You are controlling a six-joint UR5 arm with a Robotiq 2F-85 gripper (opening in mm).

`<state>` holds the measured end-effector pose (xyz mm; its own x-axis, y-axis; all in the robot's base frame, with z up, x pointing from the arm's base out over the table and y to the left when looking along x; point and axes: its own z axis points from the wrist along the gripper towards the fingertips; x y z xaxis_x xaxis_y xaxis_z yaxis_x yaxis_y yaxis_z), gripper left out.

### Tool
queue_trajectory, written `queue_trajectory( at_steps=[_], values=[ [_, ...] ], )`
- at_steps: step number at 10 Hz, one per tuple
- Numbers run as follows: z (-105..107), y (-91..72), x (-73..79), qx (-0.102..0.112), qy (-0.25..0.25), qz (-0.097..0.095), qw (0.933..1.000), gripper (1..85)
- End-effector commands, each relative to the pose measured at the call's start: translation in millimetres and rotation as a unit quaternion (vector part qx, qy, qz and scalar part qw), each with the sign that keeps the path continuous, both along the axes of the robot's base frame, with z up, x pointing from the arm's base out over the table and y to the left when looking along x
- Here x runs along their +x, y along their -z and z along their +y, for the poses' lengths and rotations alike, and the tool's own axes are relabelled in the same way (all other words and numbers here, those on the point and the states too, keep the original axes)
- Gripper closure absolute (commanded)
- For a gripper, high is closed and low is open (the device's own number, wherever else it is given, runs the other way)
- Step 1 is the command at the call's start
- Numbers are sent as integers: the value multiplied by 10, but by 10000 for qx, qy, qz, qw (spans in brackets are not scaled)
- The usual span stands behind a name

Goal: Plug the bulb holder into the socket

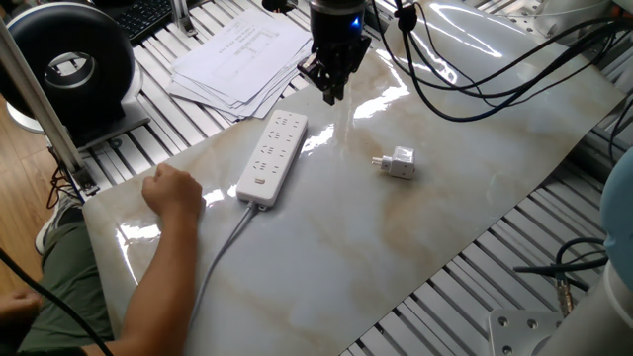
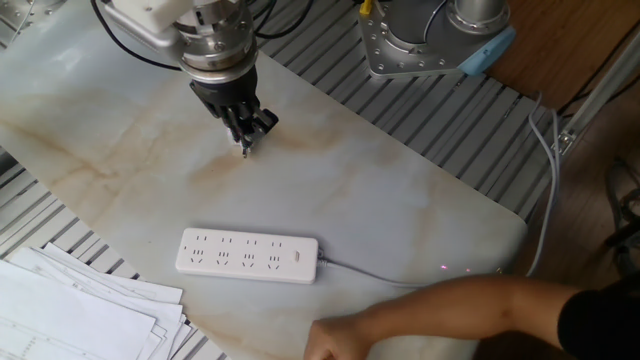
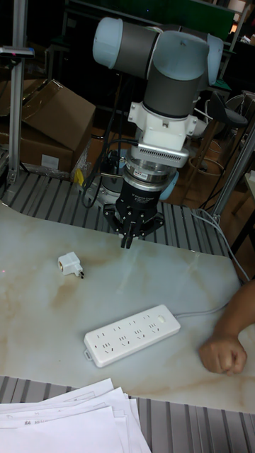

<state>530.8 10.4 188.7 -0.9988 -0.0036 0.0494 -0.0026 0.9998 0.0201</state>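
Note:
The bulb holder [image 1: 398, 163] [image 3: 69, 264] is a small white plug-in adapter lying on its side on the marble tabletop, apart from everything else. The socket [image 1: 272, 156] [image 2: 248, 255] [image 3: 131, 334], a long white power strip with a grey cable, lies flat with its outlet holes facing up. My gripper [image 1: 331, 91] [image 2: 245, 143] [image 3: 127, 241] hangs above the table beyond the far end of the socket. Its fingers are pressed together and hold nothing. In the tall fixed view the bulb holder lies to the left of the gripper. In the other fixed view the gripper hides the bulb holder.
A person's fist [image 1: 174, 191] [image 3: 221, 355] and forearm [image 2: 440, 308] rest on the table by the socket's cable end. A stack of papers [image 1: 237, 59] lies beyond the socket. A round black device [image 1: 71, 69] stands at the table's corner. Black cables [image 1: 475, 79] hang from the arm.

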Motion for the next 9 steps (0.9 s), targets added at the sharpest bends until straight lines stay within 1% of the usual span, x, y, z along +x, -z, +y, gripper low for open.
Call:
queue_trajectory(
  at_steps=[1,5,6,8,9],
  values=[
    [48,-13,-7,80,42,16,10000,843],
    [59,-6,-11,116,72,9,9999,843],
    [67,11,-11,154,89,-21,9998,843],
    [73,84,-104,254,88,3,9996,843],
    [75,157,-121,334,31,-106,9994,843]
  ],
)
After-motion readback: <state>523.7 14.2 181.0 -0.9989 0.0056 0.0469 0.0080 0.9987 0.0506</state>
